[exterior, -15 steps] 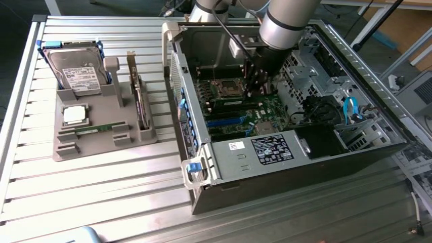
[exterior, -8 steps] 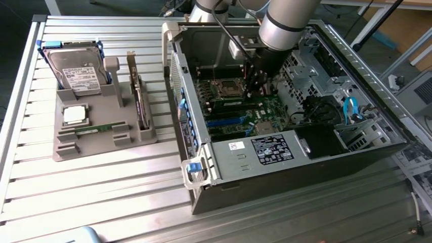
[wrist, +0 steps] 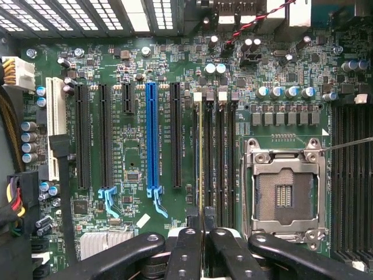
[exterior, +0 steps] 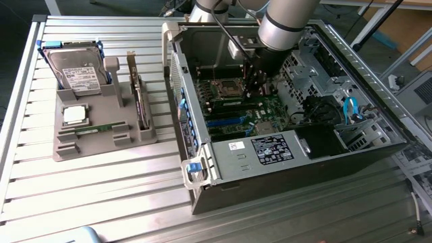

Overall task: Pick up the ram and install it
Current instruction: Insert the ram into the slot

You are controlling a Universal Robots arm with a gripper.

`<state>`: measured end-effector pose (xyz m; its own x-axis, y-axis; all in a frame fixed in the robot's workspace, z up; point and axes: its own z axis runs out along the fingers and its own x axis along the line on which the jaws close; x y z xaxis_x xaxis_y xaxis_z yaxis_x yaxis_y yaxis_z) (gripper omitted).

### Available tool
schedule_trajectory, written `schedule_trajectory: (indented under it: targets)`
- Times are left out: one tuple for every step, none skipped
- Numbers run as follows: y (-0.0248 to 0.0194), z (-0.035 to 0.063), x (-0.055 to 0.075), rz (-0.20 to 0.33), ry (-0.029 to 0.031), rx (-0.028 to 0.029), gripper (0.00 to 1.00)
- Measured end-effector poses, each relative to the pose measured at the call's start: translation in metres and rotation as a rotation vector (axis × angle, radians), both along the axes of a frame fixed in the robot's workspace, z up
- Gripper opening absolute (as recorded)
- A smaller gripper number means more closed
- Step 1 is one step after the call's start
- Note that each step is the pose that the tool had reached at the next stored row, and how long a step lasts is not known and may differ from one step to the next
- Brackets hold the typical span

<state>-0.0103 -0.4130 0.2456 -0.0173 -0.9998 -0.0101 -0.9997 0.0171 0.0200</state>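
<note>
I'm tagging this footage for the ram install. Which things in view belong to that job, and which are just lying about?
In the job: gripper, shut on the ram; memory slots it lines up with.
Lying about: hard drive, processor chip, expansion card, on the grey holder.

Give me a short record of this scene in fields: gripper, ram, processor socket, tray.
gripper: shut on the ram, inside the open computer case
ram: edge-on, lined up along a memory slot beside the processor socket
seated: cannot tell
processor socket: empty
tray: holds hard drive, processor chip, expansion card
</note>
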Motion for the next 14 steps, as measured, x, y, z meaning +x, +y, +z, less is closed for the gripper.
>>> schedule_trajectory:
  targets:
    - [0.0001,-0.0001,-0.0003,0.000,0.0000,0.0000,0.12]
    - [0.0001,-0.0001,-0.0003,0.000,0.0001,-0.0001,0.12]
    - [0.0002,-0.0003,-0.0003,0.000,0.0001,-0.0001,0.12]
    - [0.0003,-0.0009,-0.0003,0.000,0.0000,0.0002,0.12]
    - [0.0003,-0.0020,-0.0003,0.000,0.0000,0.0000,0.12]
    - [0.0004,-0.0031,-0.0003,0.000,0.0000,0.0001,0.12]
    - [0.0004,-0.0037,-0.0003,0.000,0.0000,0.0000,0.12]
    - [0.0004,-0.0037,-0.0003,0.000,0.0001,-0.0002,0.12]
    - [0.0004,-0.0037,-0.0003,0.000,0.0001,-0.0002,0.12]
    - [0.0004,-0.0038,-0.0003,0.000,0.0000,0.0000,0.12]
    - [0.0004,-0.0038,-0.0003,0.000,0.0000,0.0001,0.12]
    - [0.0004,-0.0038,-0.0003,0.001,0.0000,0.0000,0.12]
    - [0.0006,-0.0040,-0.0003,0.001,-0.0001,0.0003,0.12]
    - [0.0010,-0.0041,-0.0003,0.001,-0.0001,0.0004,0.12]
